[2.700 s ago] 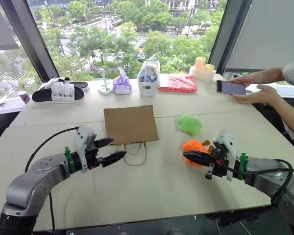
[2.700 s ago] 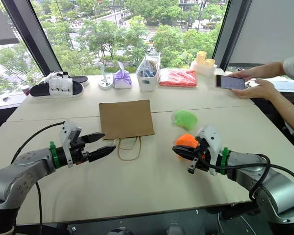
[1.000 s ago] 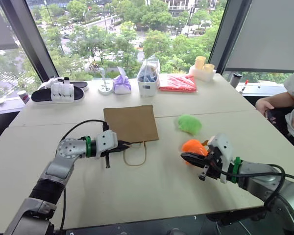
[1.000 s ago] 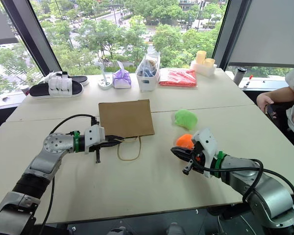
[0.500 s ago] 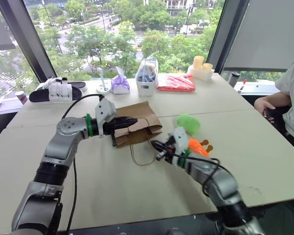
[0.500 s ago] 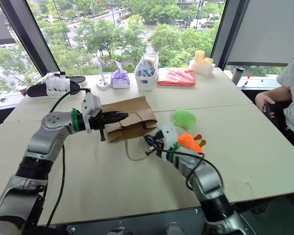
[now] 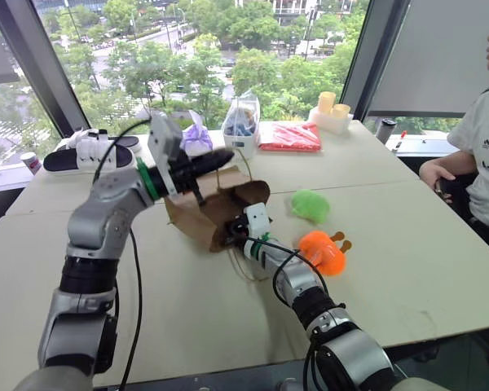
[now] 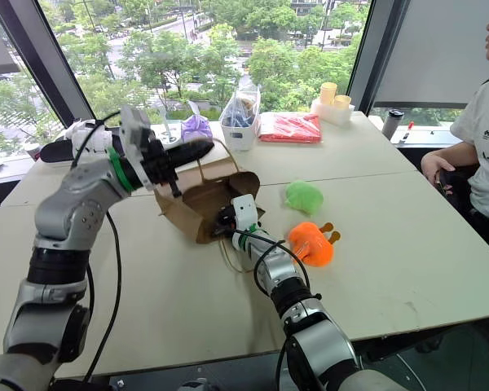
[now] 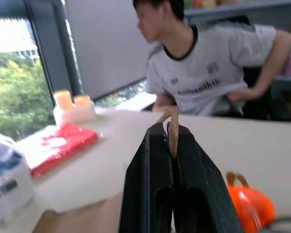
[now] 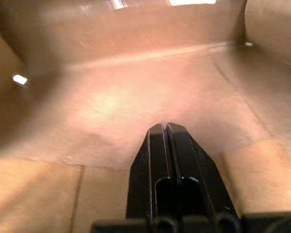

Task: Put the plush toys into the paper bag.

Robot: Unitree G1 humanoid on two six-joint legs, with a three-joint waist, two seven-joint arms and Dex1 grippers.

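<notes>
The pale beige worktop (image 7: 407, 269) carries a bright orange plush toy (image 7: 322, 252) and a light lime green plush toy (image 7: 311, 205) nearby. Along its window edge sit a purple tied pouch (image 8: 196, 128), a red flat packet (image 7: 292, 137) and a black-and-white sandal (image 7: 85, 151).

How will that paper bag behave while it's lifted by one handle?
Probably floppy and light: the paper bag already hangs creased and tilted from the handle pinched in the left claw. Its mouth likely sags unless propped; the right claw sits inside it.
</notes>
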